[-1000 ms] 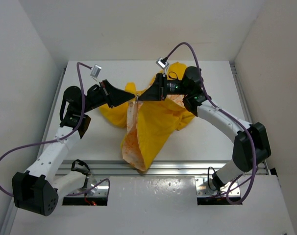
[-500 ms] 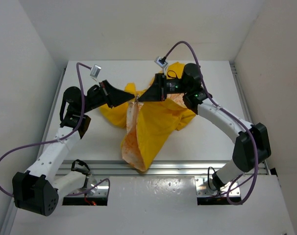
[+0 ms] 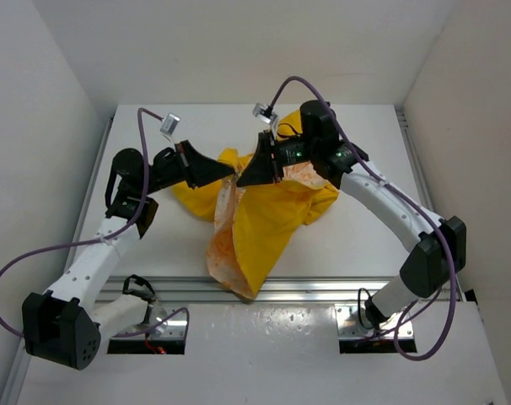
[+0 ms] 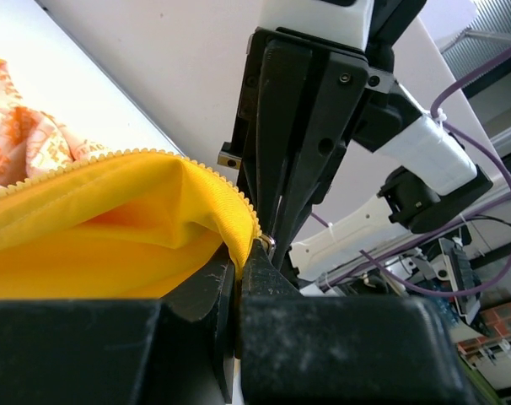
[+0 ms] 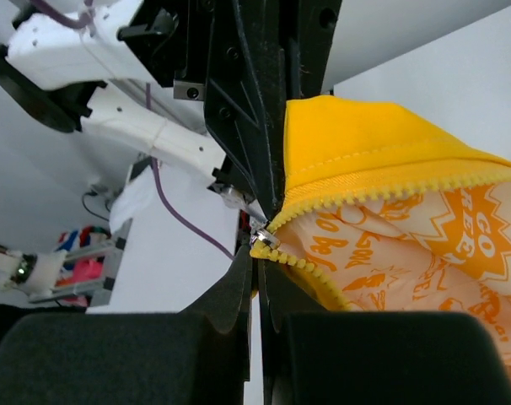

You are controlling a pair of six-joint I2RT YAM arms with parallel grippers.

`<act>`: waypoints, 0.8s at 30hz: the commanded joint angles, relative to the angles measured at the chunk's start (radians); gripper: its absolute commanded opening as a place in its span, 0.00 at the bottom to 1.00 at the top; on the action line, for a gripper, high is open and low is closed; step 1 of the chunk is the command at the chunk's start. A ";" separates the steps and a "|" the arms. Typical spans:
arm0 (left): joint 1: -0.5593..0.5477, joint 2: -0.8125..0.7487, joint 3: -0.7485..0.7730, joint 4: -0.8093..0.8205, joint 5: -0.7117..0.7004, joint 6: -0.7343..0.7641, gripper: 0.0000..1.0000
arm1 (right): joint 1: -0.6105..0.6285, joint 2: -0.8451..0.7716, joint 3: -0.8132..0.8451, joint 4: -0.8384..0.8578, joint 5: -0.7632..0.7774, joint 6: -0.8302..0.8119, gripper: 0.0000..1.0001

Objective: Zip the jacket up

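Observation:
The yellow jacket (image 3: 268, 221) lies crumpled mid-table, its white, orange-printed lining (image 5: 407, 253) turned outward along the open front. My left gripper (image 3: 232, 171) and right gripper (image 3: 241, 179) meet tip to tip at its upper edge, lifting it off the table. In the left wrist view my left gripper (image 4: 239, 272) is shut on the yellow fabric edge (image 4: 112, 219) right beside the metal slider (image 4: 266, 245). In the right wrist view my right gripper (image 5: 262, 263) is shut on the zipper end at the slider (image 5: 263, 237), with yellow zipper teeth (image 5: 382, 196) running off to the right.
The white table (image 3: 154, 245) is walled in white on three sides. An aluminium rail (image 3: 323, 289) runs along the near edge in front of the arm bases. Purple cables (image 3: 293, 83) loop above both wrists.
My right arm's elbow and wrist have swung left and its gripper tip has dipped slightly. The left gripper has barely shifted. Both keep their hold on the jacket.

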 commanded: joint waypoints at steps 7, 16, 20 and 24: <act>-0.005 0.010 0.060 0.103 -0.080 -0.009 0.00 | 0.078 -0.030 0.041 -0.320 -0.056 -0.267 0.00; -0.005 -0.056 0.232 -0.400 -0.198 0.577 0.54 | 0.044 -0.061 -0.055 -0.173 -0.101 -0.111 0.00; -0.005 -0.097 0.276 -0.560 -0.191 0.889 0.60 | 0.038 -0.085 -0.110 -0.131 -0.123 -0.054 0.00; -0.005 -0.177 0.212 -0.715 -0.035 1.248 0.56 | -0.003 -0.105 -0.202 0.067 -0.161 0.168 0.00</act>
